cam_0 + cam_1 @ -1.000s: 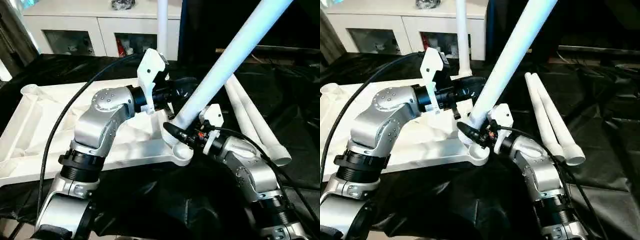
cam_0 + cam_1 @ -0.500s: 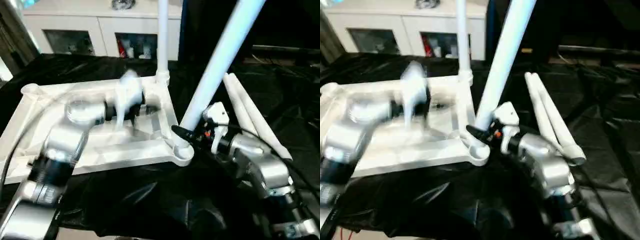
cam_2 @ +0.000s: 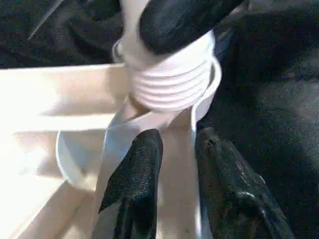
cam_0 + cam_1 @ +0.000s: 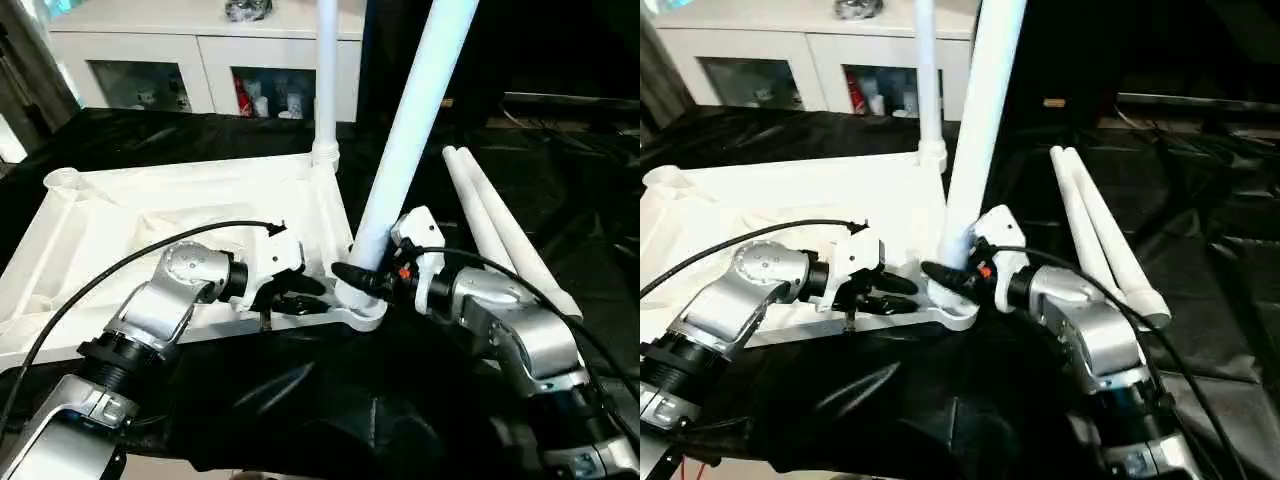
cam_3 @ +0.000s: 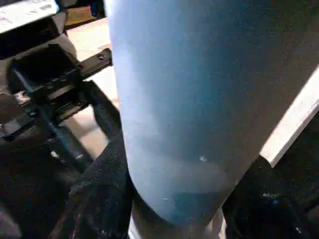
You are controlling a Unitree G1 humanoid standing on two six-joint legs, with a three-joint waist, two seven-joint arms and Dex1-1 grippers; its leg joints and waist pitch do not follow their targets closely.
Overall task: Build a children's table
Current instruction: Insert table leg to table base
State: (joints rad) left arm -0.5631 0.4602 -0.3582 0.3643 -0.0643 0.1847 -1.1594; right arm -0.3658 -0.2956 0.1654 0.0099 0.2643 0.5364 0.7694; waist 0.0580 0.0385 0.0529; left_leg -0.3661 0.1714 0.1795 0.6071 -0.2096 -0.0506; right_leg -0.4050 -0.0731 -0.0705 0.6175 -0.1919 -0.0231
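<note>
The children's table top (image 4: 180,200) lies upside down, ribbed side up, on the black-draped counter (image 4: 300,390), with one leg already standing upright in the far corner socket (image 4: 326,100) and two spare legs (image 4: 500,235) lying side by side on the cloth to the right. The right claw (image 4: 350,275) is closed around the base of a second leg (image 4: 400,150), just above its threaded end, which sits at the mouth of the near right corner socket (image 4: 358,308); the leg leans a little off plumb. The left claw (image 4: 300,295) stands narrowly parted at the table top's near edge rail beside that socket, its fingers (image 3: 134,184) astride the thin rim (whether they pinch it or merely straddle it I cannot tell). These parts look like hollow moulded plastic: light, stiff and smooth, so the long tube will lever easily and may slip if gripped high; the low hold near the thread seems the sound place, with the light top steadied at its rim so it does not skate on the cloth. Against the picture of a second ago, the left arm has come down from its raised place behind the leg to the near rim, and the leg, then tilted strongly to the right, now stands much nearer upright over the socket.
</note>
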